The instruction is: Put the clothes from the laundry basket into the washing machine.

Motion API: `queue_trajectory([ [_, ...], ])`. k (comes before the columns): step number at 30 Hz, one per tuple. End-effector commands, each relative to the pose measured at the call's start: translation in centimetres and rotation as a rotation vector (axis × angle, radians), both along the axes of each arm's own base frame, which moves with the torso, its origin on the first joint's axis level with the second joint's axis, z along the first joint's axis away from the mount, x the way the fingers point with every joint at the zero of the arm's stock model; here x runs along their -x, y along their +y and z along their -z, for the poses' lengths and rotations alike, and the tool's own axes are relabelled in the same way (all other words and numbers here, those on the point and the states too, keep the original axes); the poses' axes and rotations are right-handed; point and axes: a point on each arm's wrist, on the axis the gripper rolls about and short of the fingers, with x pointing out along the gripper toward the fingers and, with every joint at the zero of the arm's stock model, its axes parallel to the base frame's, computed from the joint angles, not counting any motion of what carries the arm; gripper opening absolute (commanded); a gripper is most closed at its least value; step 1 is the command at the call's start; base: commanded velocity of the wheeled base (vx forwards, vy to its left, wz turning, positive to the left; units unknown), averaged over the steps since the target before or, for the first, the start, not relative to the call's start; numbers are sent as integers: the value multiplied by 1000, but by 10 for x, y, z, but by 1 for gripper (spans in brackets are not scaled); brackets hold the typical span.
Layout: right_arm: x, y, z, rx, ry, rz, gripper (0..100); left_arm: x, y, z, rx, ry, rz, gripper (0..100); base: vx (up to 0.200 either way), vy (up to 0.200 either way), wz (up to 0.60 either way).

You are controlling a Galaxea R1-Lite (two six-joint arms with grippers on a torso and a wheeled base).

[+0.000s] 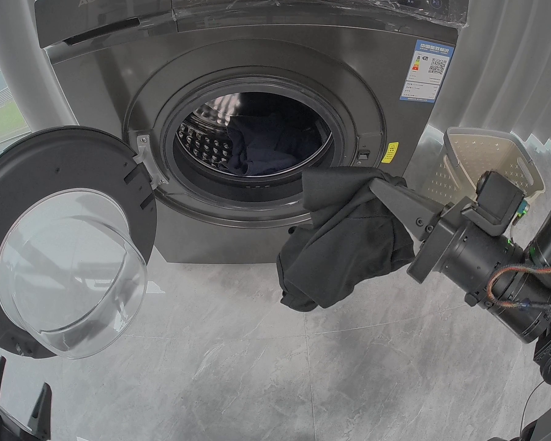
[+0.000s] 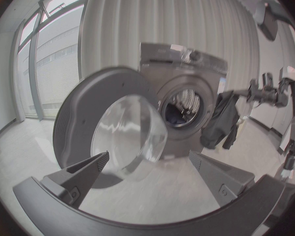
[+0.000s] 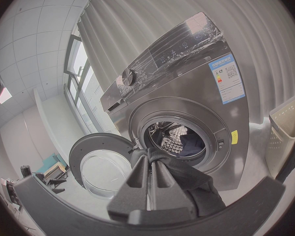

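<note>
Grey, marbled tiles cover the floor [image 1: 226, 350], and a tall window [image 2: 52, 66] lights the room's left side. Low at the left, the left claw [image 2: 147, 157] hangs with its fingers apart, holding nothing. Ahead of it the round door [image 1: 61, 154] stands swung wide to the left of the washing machine [image 1: 257, 50]. Dark clothes [image 1: 266, 145] already lie inside the drum. Just right of the opening, a dark garment [image 1: 343, 240] dangles above the floor, pinched in the closed right claw [image 1: 379, 188]. Farther right, the pale laundry basket [image 1: 480, 154] sits on the floor beside the machine, before a pleated white curtain [image 1: 520, 50].
</note>
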Motion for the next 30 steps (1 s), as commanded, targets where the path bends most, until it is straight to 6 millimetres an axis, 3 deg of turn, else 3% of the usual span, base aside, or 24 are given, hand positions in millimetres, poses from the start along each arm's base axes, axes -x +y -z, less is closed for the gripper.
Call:
queue_trajectory([
  [1, -3, 5, -1, 3, -2, -6, 0, 5, -4, -45, 8, -100, 218, 100, 0, 0, 0],
  [6, -22, 23, -1, -2, -6, -3, 0, -31, -11, -45, 28, 208, 522, 100, 0, 0, 0],
  [8, -25, 27, -1, -5, -3, -6, 0, -42, -12, -50, 20, 235, 543, 100, 0, 0, 0],
  [14, -44, 46, 8, 9, 11, -14, 0, -102, -19, -64, -11, 281, 633, 100, 0, 0, 0],
  [18, -54, 56, -10, -33, -31, -11, 0, -131, -30, -64, -21, 296, 683, 100, 0, 0, 0],
  [22, -61, 64, -18, -41, -41, -12, 0, -147, -45, -65, -34, 306, 742, 100, 0, 0, 0],
  [30, -69, 73, -10, -30, -28, -14, 0, -172, -70, -62, -39, 391, 812, 100, 0, 0, 0],
])
